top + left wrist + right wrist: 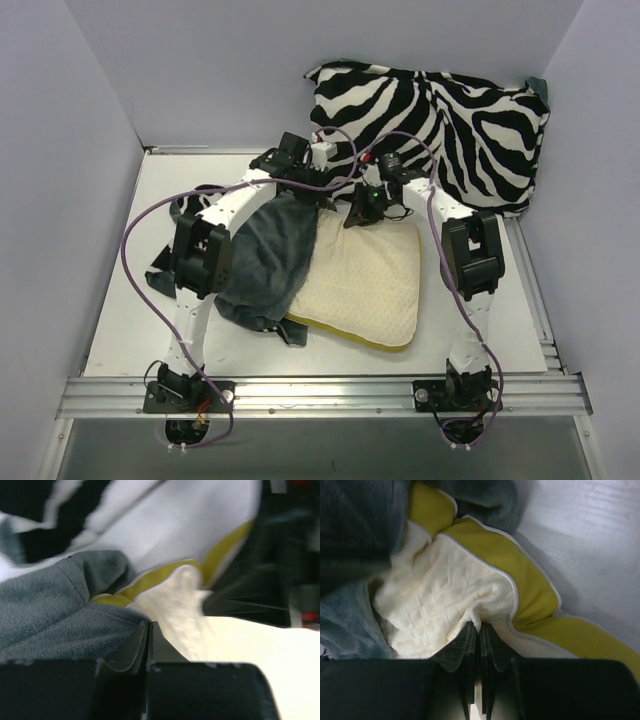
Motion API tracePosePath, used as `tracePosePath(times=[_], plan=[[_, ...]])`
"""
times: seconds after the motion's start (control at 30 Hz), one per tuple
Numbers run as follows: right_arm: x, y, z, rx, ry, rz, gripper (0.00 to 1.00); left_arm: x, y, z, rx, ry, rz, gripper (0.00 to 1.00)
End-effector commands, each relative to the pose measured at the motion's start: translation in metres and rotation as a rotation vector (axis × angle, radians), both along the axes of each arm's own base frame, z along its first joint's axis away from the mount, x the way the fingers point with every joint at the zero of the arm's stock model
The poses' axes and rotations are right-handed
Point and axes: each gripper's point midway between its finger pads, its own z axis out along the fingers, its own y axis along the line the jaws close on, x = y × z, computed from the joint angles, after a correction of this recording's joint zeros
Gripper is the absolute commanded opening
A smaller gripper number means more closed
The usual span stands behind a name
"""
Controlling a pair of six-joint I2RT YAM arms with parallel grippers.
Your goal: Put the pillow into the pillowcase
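The cream quilted pillow (368,282) lies flat mid-table, its olive-yellow edge toward the front. The grey-teal plush pillowcase (262,252) is heaped on its left side and overlaps it. My left gripper (335,195) reaches over the pillow's far left corner. In the left wrist view it (149,625) is shut at the seam where the pillowcase (50,615) meets the pillow (175,600), pinching the plush hem. My right gripper (362,212) is just right of it. In the right wrist view it (480,626) is shut on a puckered fold of the pillow (435,597), with the pillowcase (347,625) at the left.
A plump zebra-print cushion (440,125) with a teal corner leans on the back wall at the right. Pale walls close in the white table (120,330) on three sides. Purple cables loop off both arms. A metal rail (320,392) runs along the front.
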Motion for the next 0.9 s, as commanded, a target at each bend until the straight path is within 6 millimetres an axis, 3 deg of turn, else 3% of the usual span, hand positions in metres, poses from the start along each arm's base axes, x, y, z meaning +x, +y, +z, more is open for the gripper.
tracePosePath(times=[0.0, 0.03, 0.17, 0.33, 0.4, 0.43, 0.47, 0.53, 0.57, 0.67, 0.87], plan=[[-0.010, 0.028, 0.044, 0.203, -0.006, 0.023, 0.00, -0.070, -0.079, 0.103, -0.352, -0.024, -0.226, 0.05], [-0.009, 0.024, 0.045, 0.206, -0.006, 0.010, 0.00, -0.072, -0.070, 0.086, -0.338, 0.018, -0.191, 0.11], [-0.015, 0.012, 0.046, 0.214, -0.032, 0.010, 0.00, -0.049, -0.034, 0.073, -0.289, 0.007, -0.051, 0.20], [-0.030, 0.003, 0.040, 0.211, -0.021, 0.036, 0.00, -0.016, 0.011, 0.064, -0.137, -0.106, 0.069, 0.11], [-0.037, 0.003, 0.039, 0.218, -0.005, 0.052, 0.00, -0.011, 0.023, 0.064, -0.068, -0.134, 0.093, 0.15], [-0.040, 0.002, 0.036, 0.212, 0.002, 0.054, 0.00, 0.002, 0.041, 0.063, 0.024, -0.194, 0.152, 0.23], [-0.041, 0.000, 0.036, 0.204, 0.002, 0.050, 0.00, 0.003, 0.051, 0.061, 0.077, -0.204, 0.181, 0.39], [-0.042, 0.000, 0.036, 0.199, 0.001, 0.050, 0.00, 0.013, 0.069, 0.060, 0.179, -0.254, 0.228, 0.50], [-0.043, -0.001, 0.035, 0.195, 0.005, 0.048, 0.00, 0.017, 0.083, 0.055, 0.254, -0.268, 0.265, 0.60], [-0.044, 0.000, 0.034, 0.199, 0.012, 0.052, 0.00, 0.023, 0.097, 0.037, 0.376, -0.278, 0.256, 0.64], [-0.043, 0.001, 0.032, 0.197, 0.015, 0.051, 0.00, 0.039, 0.106, 0.013, 0.487, -0.279, 0.232, 0.64]])
